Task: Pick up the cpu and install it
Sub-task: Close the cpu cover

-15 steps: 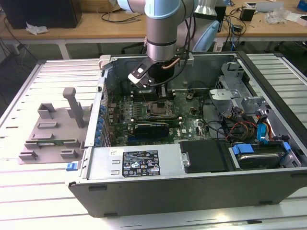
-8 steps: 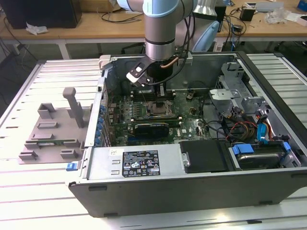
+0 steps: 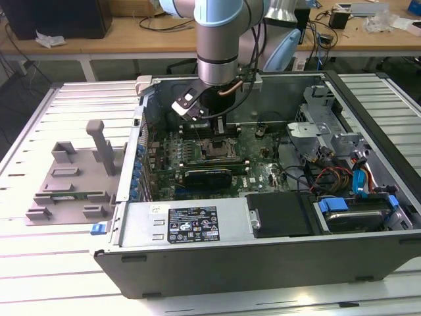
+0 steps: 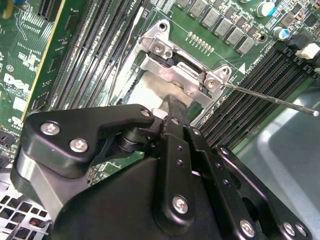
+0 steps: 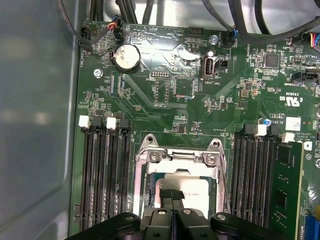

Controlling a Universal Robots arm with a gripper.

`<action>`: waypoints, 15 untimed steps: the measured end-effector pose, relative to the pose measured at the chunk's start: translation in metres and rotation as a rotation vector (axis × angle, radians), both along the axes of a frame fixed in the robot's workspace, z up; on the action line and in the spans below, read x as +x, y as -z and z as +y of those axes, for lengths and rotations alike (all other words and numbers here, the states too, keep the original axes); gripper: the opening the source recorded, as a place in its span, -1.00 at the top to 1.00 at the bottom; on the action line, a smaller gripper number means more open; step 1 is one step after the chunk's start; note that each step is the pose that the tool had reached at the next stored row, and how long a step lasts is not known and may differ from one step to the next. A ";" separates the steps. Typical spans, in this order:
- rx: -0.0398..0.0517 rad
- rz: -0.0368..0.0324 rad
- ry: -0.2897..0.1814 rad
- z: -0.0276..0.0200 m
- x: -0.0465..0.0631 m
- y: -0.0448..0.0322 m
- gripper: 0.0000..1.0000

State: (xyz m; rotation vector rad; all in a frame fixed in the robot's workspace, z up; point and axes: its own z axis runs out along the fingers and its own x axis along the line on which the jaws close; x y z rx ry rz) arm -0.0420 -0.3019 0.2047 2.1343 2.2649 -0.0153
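Note:
The cpu (image 5: 194,190), a flat silvery-white square, lies in the metal socket frame (image 5: 177,157) on the green motherboard. In the second wrist view its pale top (image 4: 145,87) shows under the frame's hinge plate (image 4: 175,75). My gripper (image 5: 172,195) hangs straight over it, its two black fingers pressed together with nothing visible between them. The tips (image 4: 171,104) reach down to the cpu's near edge; I cannot tell whether they touch it. In the exterior view the gripper (image 3: 212,125) is inside the open computer case, above the socket (image 3: 217,146).
Black memory slots (image 5: 105,170) flank the socket on both sides. A thin socket lever (image 4: 270,97) sticks out sideways. A long black card (image 3: 207,176) lies nearer the case front. Cables (image 3: 329,174) fill the case's right. A grey tray (image 3: 72,178) sits outside on the left.

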 end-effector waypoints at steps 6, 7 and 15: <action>0.0001 -0.0001 0.000 0.0000 0.003 0.0005 0.79; 0.0001 -0.0002 0.000 0.0000 0.004 0.0006 0.79; 0.0005 -0.0004 0.000 0.0001 0.004 -0.0023 0.79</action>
